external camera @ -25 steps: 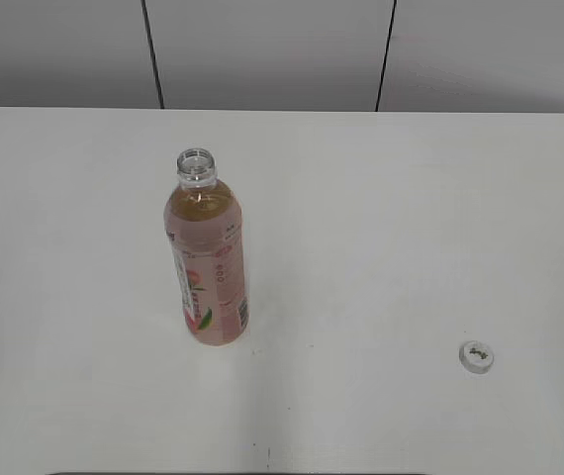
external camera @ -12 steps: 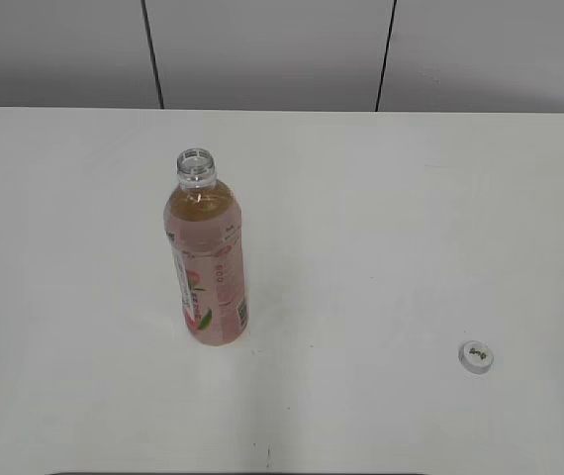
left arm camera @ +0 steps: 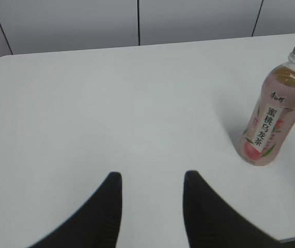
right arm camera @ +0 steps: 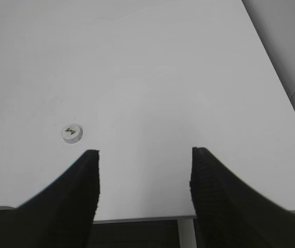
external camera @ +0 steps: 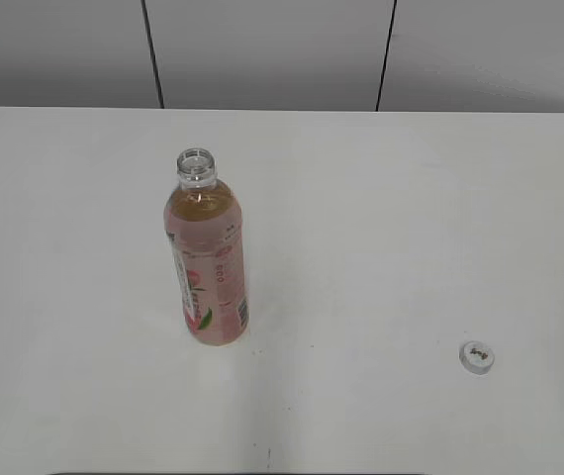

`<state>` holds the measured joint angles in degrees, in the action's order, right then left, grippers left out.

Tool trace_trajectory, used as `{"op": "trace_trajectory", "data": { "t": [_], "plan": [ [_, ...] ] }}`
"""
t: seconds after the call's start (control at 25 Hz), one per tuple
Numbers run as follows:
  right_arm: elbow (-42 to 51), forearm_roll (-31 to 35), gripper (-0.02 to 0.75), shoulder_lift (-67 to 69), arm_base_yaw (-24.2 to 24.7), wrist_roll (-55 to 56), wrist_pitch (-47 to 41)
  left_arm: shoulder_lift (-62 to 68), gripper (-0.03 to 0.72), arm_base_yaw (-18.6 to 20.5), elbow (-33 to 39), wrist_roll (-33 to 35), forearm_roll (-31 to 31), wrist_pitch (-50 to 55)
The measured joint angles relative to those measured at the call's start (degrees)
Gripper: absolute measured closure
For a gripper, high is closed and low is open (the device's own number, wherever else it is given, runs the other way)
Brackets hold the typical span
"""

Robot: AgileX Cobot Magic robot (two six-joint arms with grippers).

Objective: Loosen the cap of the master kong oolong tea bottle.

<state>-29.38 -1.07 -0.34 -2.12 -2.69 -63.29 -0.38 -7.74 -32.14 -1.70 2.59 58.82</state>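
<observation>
The master kong oolong tea bottle [external camera: 208, 262] stands upright on the white table [external camera: 381, 228], left of centre, with its neck open and no cap on it. It also shows in the left wrist view [left arm camera: 276, 116] at the right. The white cap [external camera: 476, 356] lies flat on the table at the front right, and in the right wrist view [right arm camera: 72, 133]. My left gripper [left arm camera: 151, 178] is open and empty, well left of the bottle. My right gripper [right arm camera: 144, 153] is open and empty over the table's front edge, right of the cap. Neither gripper shows in the exterior view.
Grey wall panels [external camera: 262, 49] run behind the table's far edge. The table's front edge [right arm camera: 137, 218] lies under my right gripper, and its right edge [right arm camera: 271, 72] is close by.
</observation>
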Motion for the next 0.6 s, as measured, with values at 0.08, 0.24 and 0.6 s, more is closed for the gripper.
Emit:
{"op": "trace_trajectory", "data": {
  "t": [0.08,0.24,0.6],
  "plan": [
    [0.0,0.0,0.313,0.0,0.0,0.0,0.0,0.0,0.443,0.0,0.0,0.0,0.0,0.0],
    [0.0,0.0,0.313,0.0,0.0,0.0,0.0,0.0,0.445,0.0,0.0,0.0,0.0,0.0],
    [0.0,0.0,0.314,0.0,0.0,0.0,0.0,0.0,0.446,0.0,0.0,0.0,0.0,0.0]
  ]
}}
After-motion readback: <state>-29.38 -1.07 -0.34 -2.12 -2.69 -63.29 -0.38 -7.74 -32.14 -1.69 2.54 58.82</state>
